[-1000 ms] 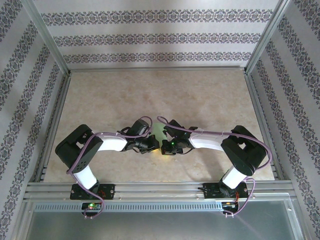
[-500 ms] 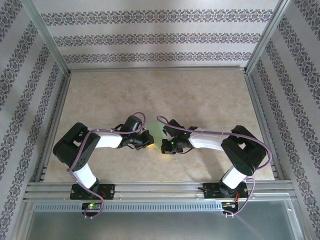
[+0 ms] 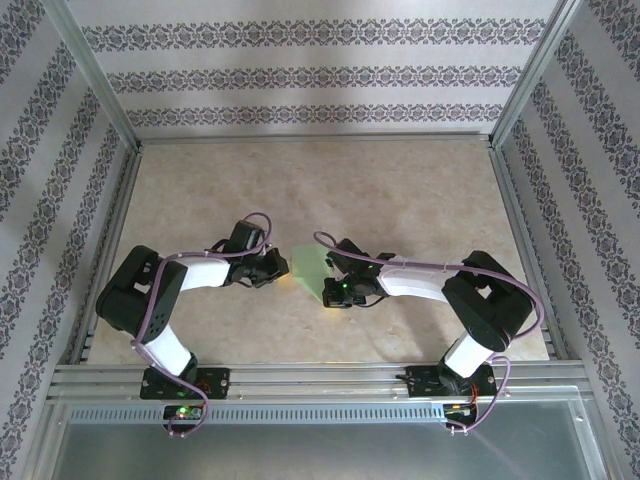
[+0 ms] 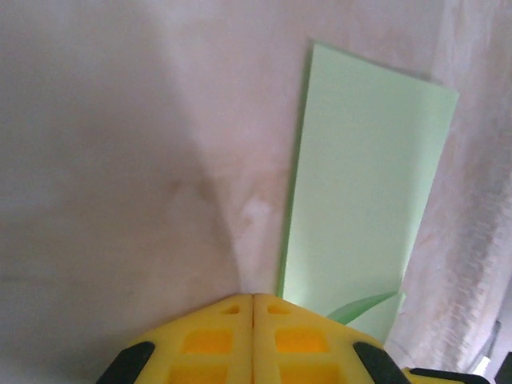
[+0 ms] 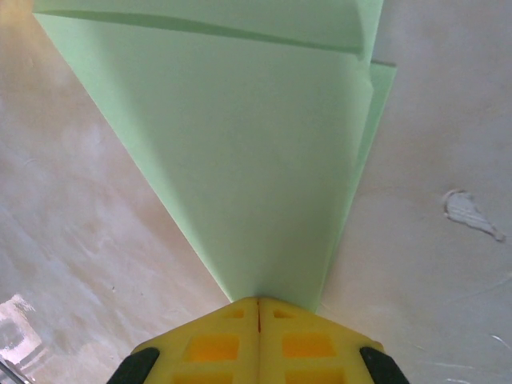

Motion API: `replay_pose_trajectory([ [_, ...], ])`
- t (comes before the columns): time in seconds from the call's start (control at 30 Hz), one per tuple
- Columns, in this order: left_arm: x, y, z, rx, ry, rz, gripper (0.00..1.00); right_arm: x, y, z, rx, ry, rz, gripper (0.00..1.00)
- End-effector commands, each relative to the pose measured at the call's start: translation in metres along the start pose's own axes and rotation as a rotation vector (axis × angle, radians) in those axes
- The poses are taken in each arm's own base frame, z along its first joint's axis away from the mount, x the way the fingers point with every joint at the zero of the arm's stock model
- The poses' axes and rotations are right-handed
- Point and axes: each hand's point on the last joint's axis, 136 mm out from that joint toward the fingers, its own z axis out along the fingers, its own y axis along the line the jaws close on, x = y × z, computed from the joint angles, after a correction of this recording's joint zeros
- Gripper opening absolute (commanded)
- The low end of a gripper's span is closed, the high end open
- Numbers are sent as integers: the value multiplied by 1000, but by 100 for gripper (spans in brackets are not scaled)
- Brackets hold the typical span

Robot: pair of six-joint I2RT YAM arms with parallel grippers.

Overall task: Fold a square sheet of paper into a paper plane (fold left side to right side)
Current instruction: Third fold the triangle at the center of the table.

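Light-green folded paper sheet [image 3: 311, 268], narrow layered wedge: flat on beige marbled tabletop [image 3: 400, 200], centre-near, btwn grippers. L gripper [image 4: 254, 298]: jaws pressed together, just left of sheet. R gripper [image 5: 258, 302]: jaws pressed together at sheet's narrow tip.

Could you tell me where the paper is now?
Top view: the paper lies on the table between the left end effector and right end effector, touching the right one.
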Motion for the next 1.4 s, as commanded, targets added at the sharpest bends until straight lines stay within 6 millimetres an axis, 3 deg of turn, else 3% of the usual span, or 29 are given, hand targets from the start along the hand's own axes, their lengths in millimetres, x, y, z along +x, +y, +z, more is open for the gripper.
replay_pose_trajectory([
  [0.0, -9, -3, -21, -41, -59, 57, 7, 28, -43, 4, 169, 87, 44, 0],
  [0.17, 14, -32, -30, 18, -29, 132, 7, 25, -44, 3, 165, 81, 46, 0],
  [0.33, 46, -58, -7, 56, 70, 182, 7, 26, -46, 3, 171, 77, 52, 0],
  [0.53, 48, -67, 17, 58, 106, 203, 7, 26, -46, 4, 172, 80, 52, 0],
  [0.97, 46, -40, 31, -63, 116, 230, 7, 23, -44, 1, 164, 70, 52, 0],
  [1.37, 56, -14, 33, -151, 159, 227, 7, -4, -9, -14, 62, 9, 28, 0],
])
